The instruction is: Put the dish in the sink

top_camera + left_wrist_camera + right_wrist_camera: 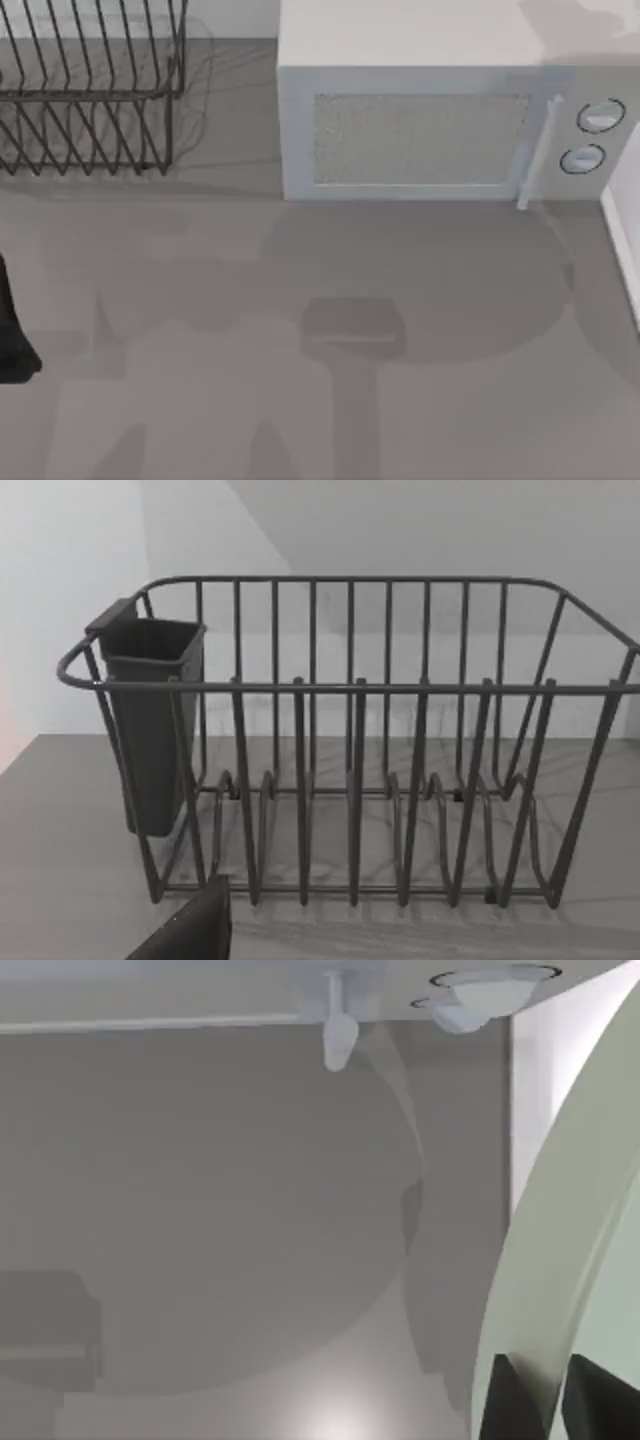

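In the right wrist view the right gripper (535, 1400) pinches the pale green dish's (560, 1260) rim, held above the table (200, 400) near the microwave (420, 130); at nine o'clock the left arm (12, 340) sits parked before the dish rack (380, 750).

You find no text, label, brand, number or sign to read anywhere here. The microwave (420, 140) at the far edge of the tabletop has a blank front, and its 2 round knobs (590, 135) carry no legible markings. The dish rack (90, 90) in the far left corner bears no writing either.
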Controlling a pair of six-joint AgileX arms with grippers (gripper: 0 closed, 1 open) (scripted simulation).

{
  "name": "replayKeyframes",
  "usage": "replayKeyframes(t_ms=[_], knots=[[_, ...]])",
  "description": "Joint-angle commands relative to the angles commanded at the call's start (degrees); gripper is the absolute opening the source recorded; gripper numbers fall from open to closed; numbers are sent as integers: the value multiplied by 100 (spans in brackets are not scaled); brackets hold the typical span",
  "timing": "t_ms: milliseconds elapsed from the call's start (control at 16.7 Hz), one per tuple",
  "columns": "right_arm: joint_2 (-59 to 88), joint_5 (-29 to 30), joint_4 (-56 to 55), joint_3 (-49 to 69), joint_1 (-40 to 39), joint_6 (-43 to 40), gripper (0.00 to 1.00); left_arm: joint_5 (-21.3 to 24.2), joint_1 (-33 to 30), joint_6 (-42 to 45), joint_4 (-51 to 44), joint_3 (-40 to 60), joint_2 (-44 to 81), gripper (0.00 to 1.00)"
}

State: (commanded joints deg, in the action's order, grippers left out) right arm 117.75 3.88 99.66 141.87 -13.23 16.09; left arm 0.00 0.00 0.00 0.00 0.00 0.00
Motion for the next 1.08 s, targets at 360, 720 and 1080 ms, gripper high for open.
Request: replayKeyframes(t_ms=[360,720,1080], knots=[[2689,-72,116,2161,1390,-1248,0,0,0,0,0,0,0,100],[3774,-335,126,2478,1795,-1942,0,0,0,0,0,0,0,100],[3774,-335,126,2478,1795,-1942,15,0,0,0,0,0,0,100]])
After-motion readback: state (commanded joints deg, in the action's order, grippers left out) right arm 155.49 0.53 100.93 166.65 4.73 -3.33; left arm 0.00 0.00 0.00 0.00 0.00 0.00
